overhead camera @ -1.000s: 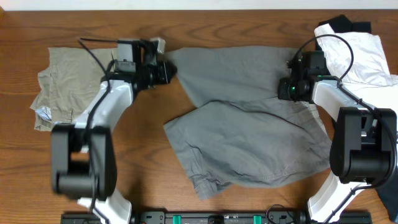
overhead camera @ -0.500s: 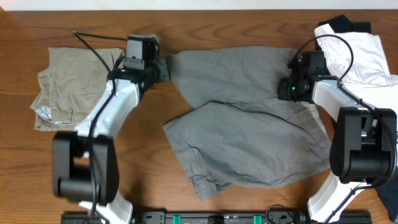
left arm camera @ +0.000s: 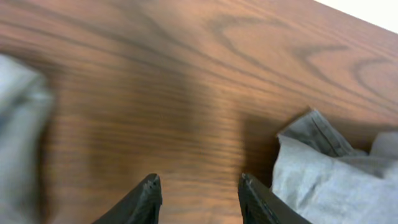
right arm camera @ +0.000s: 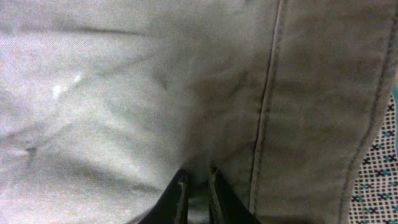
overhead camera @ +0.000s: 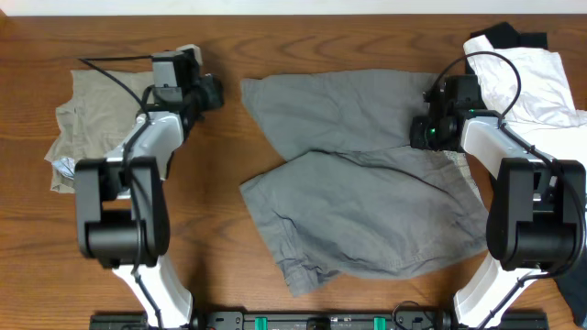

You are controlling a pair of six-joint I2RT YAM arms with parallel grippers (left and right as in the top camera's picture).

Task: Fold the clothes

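The big creased grey woven shorts (overhead camera: 367, 192) lie spread in the middle of the brown wooden table (overhead camera: 211, 229). The right gripper (right arm camera: 196, 177) has its fingers almost together, pinching a little grey cloth beside the waistband seam, and the left gripper (left arm camera: 199, 183) is wide apart over bare wood, holding nothing, between the grey shorts and the flat khaki-beige shorts (overhead camera: 92, 119). I think such a small pinch could slip or bunch the cloth crooked if the right arm pulls alone; no box or basket shows anywhere
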